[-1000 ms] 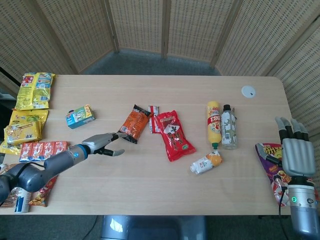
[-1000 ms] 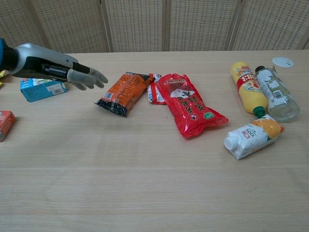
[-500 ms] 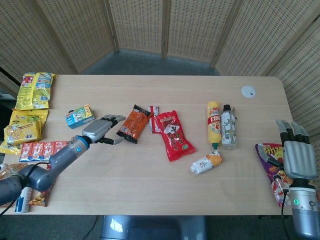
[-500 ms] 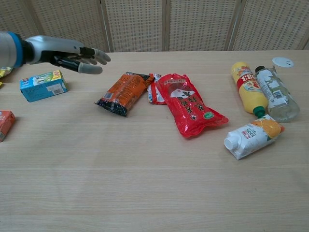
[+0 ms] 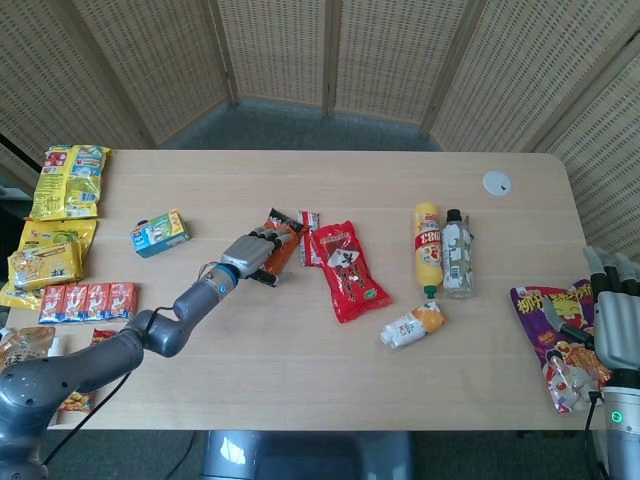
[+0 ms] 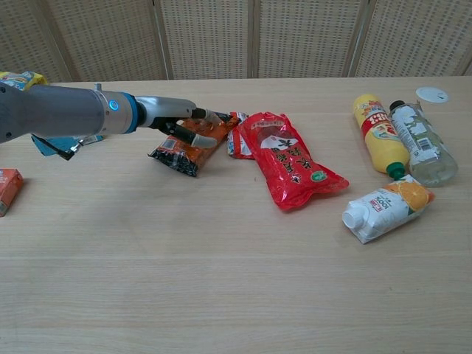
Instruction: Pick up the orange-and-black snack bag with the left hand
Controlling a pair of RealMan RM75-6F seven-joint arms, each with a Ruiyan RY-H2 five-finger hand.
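Lying flat on the tabletop [image 6: 221, 280], the snack bag [image 6: 184, 147] is not lifted; your left robot hand [image 6: 184, 125] is resting over it, fingers spread, grip not visibly closed.

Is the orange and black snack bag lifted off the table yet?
No, the orange-and-black snack bag lies flat on the table in the chest view, with the left hand over it.
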